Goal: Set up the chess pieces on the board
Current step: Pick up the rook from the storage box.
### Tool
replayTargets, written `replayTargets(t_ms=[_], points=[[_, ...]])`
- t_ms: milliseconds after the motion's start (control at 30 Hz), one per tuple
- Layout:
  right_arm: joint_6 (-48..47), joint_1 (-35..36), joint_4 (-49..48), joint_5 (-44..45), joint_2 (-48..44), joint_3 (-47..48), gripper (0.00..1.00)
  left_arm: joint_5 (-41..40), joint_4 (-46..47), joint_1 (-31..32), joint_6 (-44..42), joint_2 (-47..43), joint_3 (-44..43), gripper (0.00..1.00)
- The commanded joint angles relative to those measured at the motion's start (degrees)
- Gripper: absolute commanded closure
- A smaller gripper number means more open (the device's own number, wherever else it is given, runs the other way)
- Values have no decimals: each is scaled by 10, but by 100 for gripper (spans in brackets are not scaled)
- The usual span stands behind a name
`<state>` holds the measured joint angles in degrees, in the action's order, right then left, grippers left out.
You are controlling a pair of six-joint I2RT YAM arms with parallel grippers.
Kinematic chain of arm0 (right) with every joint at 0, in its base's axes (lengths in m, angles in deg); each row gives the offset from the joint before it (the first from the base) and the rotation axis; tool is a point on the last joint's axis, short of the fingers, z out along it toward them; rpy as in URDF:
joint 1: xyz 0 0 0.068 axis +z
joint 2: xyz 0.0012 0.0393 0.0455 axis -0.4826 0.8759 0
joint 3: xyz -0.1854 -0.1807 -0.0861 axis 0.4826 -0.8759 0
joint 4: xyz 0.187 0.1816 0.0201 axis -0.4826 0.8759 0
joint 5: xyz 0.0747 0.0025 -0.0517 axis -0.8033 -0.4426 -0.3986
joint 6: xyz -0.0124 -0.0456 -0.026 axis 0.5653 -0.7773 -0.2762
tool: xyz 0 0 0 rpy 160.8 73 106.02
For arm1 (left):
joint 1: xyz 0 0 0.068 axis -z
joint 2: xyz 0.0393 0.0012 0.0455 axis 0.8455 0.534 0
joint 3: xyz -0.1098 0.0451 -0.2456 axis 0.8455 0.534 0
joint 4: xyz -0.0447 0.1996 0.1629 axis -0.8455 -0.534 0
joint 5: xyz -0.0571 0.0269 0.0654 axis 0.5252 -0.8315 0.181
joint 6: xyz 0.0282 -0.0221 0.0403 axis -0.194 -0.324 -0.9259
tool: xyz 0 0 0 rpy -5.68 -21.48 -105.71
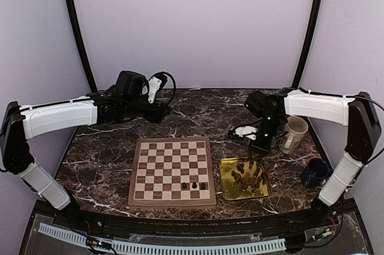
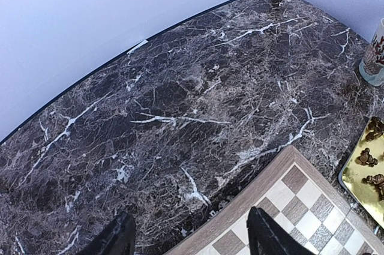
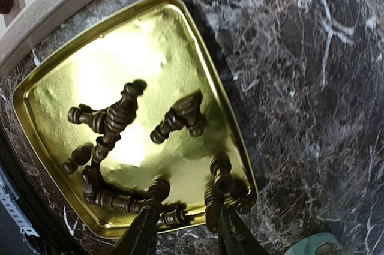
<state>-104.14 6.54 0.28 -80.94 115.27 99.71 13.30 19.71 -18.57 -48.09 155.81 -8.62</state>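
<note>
My dark marble table point(image 1: 108, 159), veined white, carries the chessboard point(image 1: 173, 171) at the near middle, a gold tray point(image 1: 228, 191) just right of it, a beige mug point(image 1: 294, 134) farther right, and a dark blue mug point(image 1: 315, 172) nearer me.

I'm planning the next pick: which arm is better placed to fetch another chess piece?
Right. The right tool hangs directly over the gold tray where the loose chess pieces lie. The left tool hovers over the marble table by the board, away from them.
</note>
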Motion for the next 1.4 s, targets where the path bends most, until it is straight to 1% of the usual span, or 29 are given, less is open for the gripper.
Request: replayTargets(t_ms=[0, 233, 467, 767, 933, 1167, 1367], points=[[12, -18, -20, 14, -44, -39, 64, 11, -3, -3, 1, 6, -3, 34], [24, -32, -47, 26, -44, -51, 64, 15, -4, -3, 4, 8, -4, 34], [31, -32, -59, 32, 0, -39, 64, 13, -4, -3, 3, 4, -4, 34], [39, -32, -64, 26, 39, -37, 68, 15, -5, -3, 2, 2, -4, 34], [38, -32, -62, 15, 44, -36, 73, 17, -6, -2, 1, 3, -4, 34], [36, -32, -62, 0, 57, -34, 75, 19, -6, -2, 2, 3, -4, 34], [37, -29, -65, -10, 66, -32, 80, 20, -6, -3, 2, 3, -4, 34]])
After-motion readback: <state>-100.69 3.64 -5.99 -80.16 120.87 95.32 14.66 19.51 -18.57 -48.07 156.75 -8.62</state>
